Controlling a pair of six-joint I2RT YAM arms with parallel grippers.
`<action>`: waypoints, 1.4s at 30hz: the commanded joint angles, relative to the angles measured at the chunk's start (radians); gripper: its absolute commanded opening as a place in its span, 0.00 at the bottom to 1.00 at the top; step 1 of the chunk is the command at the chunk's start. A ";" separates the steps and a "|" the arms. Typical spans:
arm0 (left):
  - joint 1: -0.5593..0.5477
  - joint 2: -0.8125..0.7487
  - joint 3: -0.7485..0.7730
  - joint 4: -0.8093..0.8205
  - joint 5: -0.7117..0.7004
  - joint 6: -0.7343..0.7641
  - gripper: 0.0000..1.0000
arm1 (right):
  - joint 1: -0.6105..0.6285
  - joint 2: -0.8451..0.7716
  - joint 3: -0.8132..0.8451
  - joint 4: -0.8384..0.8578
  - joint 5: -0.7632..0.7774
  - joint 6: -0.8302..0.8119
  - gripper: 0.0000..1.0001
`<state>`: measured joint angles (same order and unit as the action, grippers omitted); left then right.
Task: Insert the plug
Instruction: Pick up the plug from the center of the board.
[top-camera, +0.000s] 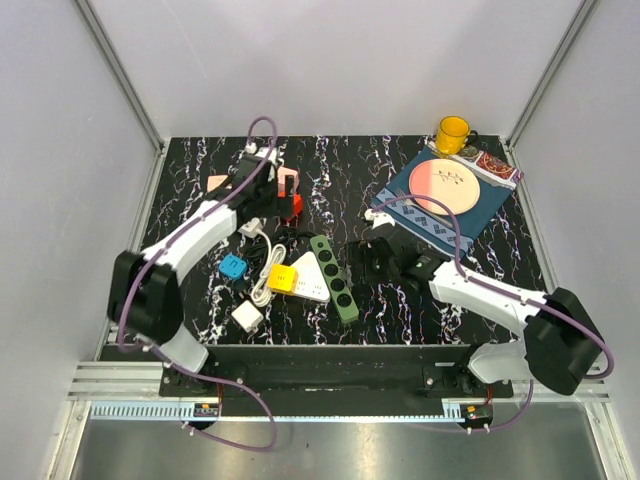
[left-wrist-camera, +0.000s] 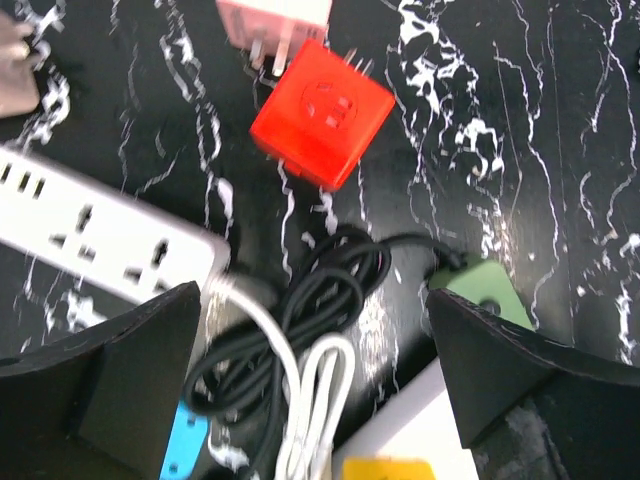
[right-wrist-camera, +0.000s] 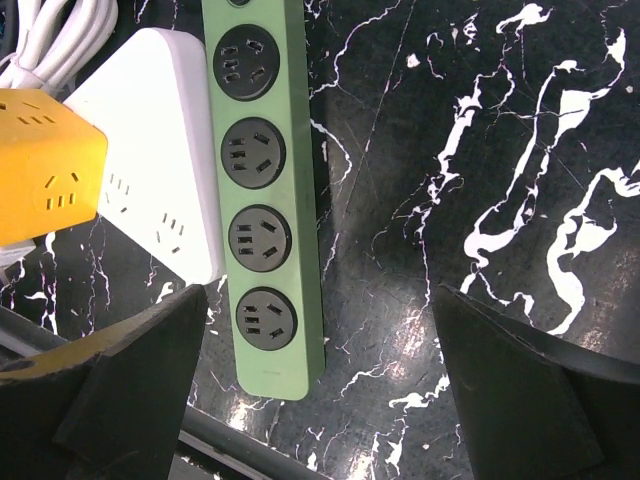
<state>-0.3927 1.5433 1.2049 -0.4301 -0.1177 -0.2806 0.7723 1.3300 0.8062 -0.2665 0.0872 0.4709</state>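
Hovering over the desk (right-wrist-camera: 500, 150), both grippers are spread, holding nothing. The left gripper (left-wrist-camera: 315, 400) hangs above coiled cables (left-wrist-camera: 320, 290); the pink plug (left-wrist-camera: 275, 18) lies beyond, just beside a red cube (left-wrist-camera: 320, 115). The right gripper (right-wrist-camera: 320, 390) hangs by the green strip (right-wrist-camera: 262, 190), beside a white strip (right-wrist-camera: 165, 170).
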 joint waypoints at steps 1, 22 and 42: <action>-0.001 0.159 0.154 0.068 0.047 0.156 0.99 | -0.011 -0.049 -0.016 0.049 0.031 -0.012 1.00; 0.002 0.650 0.622 -0.197 0.145 0.406 0.79 | -0.038 -0.052 -0.055 0.047 -0.023 -0.054 1.00; 0.003 0.230 0.282 0.075 0.406 -0.229 0.02 | -0.041 -0.166 -0.022 0.064 0.014 -0.075 1.00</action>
<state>-0.3916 1.9938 1.6211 -0.5819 0.1879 -0.2195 0.7395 1.2125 0.7513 -0.2512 0.0685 0.4198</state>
